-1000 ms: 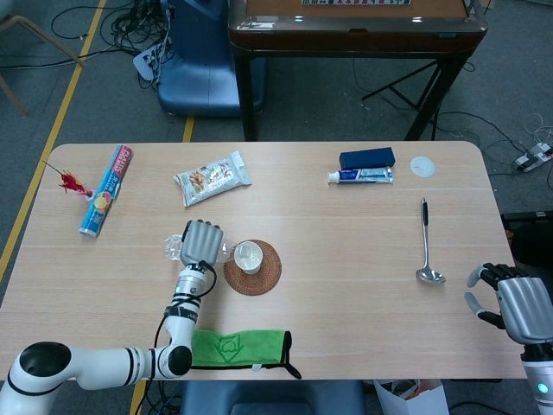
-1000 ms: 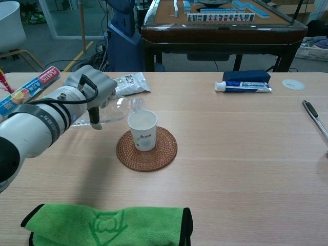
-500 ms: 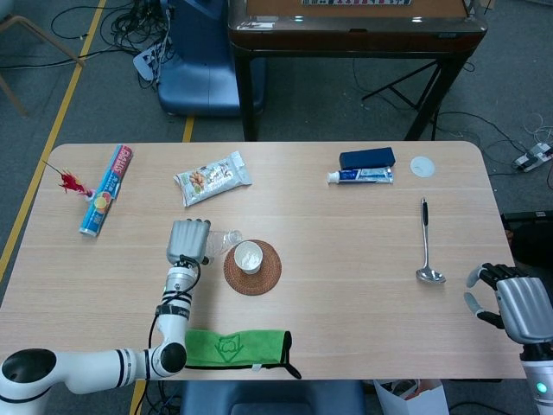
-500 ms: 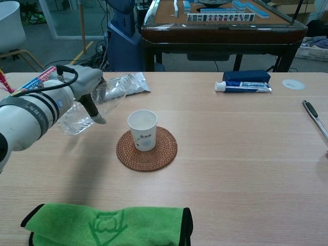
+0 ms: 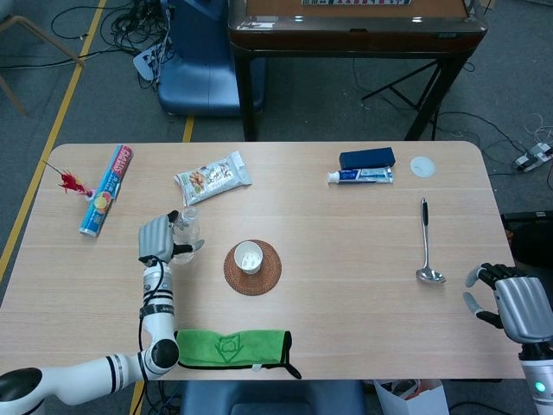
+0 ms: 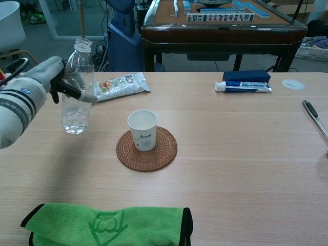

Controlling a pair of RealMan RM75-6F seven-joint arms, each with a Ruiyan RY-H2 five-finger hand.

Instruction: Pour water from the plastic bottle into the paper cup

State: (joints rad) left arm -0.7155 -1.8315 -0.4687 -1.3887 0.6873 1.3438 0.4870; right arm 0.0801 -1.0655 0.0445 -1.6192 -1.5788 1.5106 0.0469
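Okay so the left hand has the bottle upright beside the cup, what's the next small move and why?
Probably lower the plastic bottle onto the table and let go. The left hand grips it upright, well left of the paper cup on its coaster; whether its base already touches the table is unclear.

Grey-fingered left hand (image 6: 48, 77) on white, black-banded arm.

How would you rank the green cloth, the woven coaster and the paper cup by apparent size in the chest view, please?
1. green cloth, though nearest the camera
2. woven coaster
3. paper cup
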